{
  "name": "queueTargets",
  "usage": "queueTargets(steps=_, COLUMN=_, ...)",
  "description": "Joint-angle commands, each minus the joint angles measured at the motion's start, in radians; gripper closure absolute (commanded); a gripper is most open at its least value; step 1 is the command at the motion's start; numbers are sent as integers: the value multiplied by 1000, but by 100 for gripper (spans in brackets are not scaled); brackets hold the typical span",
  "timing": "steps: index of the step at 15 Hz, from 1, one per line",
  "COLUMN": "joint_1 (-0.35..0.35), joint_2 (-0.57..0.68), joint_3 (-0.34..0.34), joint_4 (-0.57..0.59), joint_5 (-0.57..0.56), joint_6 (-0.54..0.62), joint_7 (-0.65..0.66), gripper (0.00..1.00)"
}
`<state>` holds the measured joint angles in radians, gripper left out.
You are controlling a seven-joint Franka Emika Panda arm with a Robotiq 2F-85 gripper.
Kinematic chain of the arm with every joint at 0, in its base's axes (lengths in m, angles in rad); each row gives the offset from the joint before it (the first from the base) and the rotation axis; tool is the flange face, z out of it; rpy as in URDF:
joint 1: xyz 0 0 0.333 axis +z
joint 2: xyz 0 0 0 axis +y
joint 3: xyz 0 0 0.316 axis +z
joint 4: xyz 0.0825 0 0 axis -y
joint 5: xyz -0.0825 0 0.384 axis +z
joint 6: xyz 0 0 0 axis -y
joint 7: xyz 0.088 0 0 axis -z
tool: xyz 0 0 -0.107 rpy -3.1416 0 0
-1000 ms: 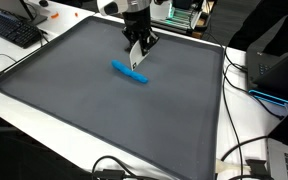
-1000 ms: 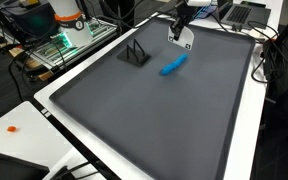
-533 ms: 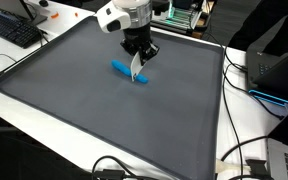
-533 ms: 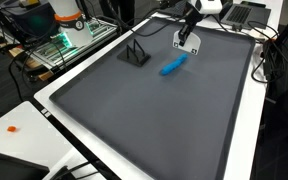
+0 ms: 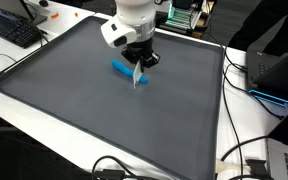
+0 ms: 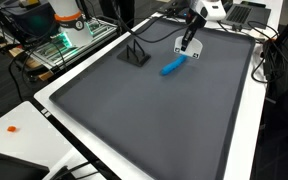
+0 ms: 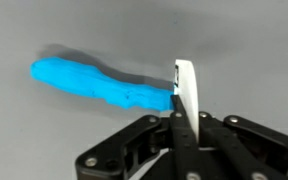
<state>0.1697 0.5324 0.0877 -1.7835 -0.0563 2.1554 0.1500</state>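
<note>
Grey mat (image 5: 44, 80) covers the table, and the blue piece (image 7: 99, 85) lies flat on it. The gripper (image 7: 185, 85), jaws closed on a thin white strip, sets its pale tip at the piece's end; seemingly a cutting step, calling for a straight press down through the piece

Swung the arm's white wrist (image 5: 124, 30) forward and down into full sight in an exterior view, where a second ago only its lower edge showed at the top. Lowered the hand (image 5: 139, 62) toward the worktop (image 5: 64, 100), pointing nearly straight down. Brought the white strip (image 5: 136, 77), pinched in the hand, from above the blue piece (image 5: 119, 68) down to just beside one end of it.
</note>
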Motion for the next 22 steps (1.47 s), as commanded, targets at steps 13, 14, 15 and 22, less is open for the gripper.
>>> queueTargets(steps=13, joint_1=26, joint_2=19, joint_3=-33, joint_4=-73, joint_5=-64, joint_6=144, joint_7=2, gripper=99)
queueTargets(steps=14, joint_1=24, joint_2=19, joint_3=-33, joint_4=-79, joint_5=-62, joint_6=149, joint_7=1, gripper=99)
queueTargets(steps=15, joint_1=22, joint_2=18, joint_3=-32, joint_4=-84, joint_5=-59, joint_6=151, joint_7=0, gripper=99)
queueTargets(steps=22, joint_1=7, joint_2=8, joint_3=-20, joint_4=-113, joint_5=-23, joint_6=112, joint_7=-12, gripper=99)
